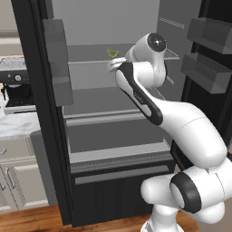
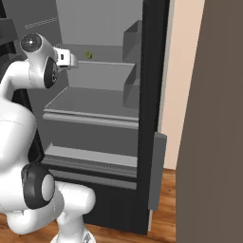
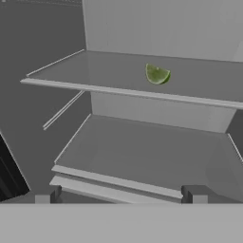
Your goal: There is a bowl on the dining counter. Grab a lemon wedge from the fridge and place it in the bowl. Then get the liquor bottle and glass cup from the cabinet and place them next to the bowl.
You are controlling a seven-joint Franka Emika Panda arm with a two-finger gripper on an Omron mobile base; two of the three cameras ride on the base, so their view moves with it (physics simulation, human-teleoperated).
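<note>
The fridge [image 1: 31,90] [image 2: 153,95] stands with both doors open in front of me. A green lemon wedge [image 3: 157,74] lies on its upper grey shelf [image 3: 114,80], toward the right. It also appears as the lemon wedge [image 1: 113,53] [image 2: 88,55] just beyond my hand. My gripper [image 3: 121,194] is open and empty, held level at about the height of the upper shelf, just short of the wedge. Its two fingertips [image 3: 47,194] stand wide apart.
Door bins [image 1: 208,68] hang on the right fridge door and more bins [image 1: 56,63] on the left door. A coffee machine [image 1: 16,88] sits on a marble counter [image 1: 18,124] to the left. A beige wall [image 2: 182,71] and a brown panel [image 2: 220,118] close off the right.
</note>
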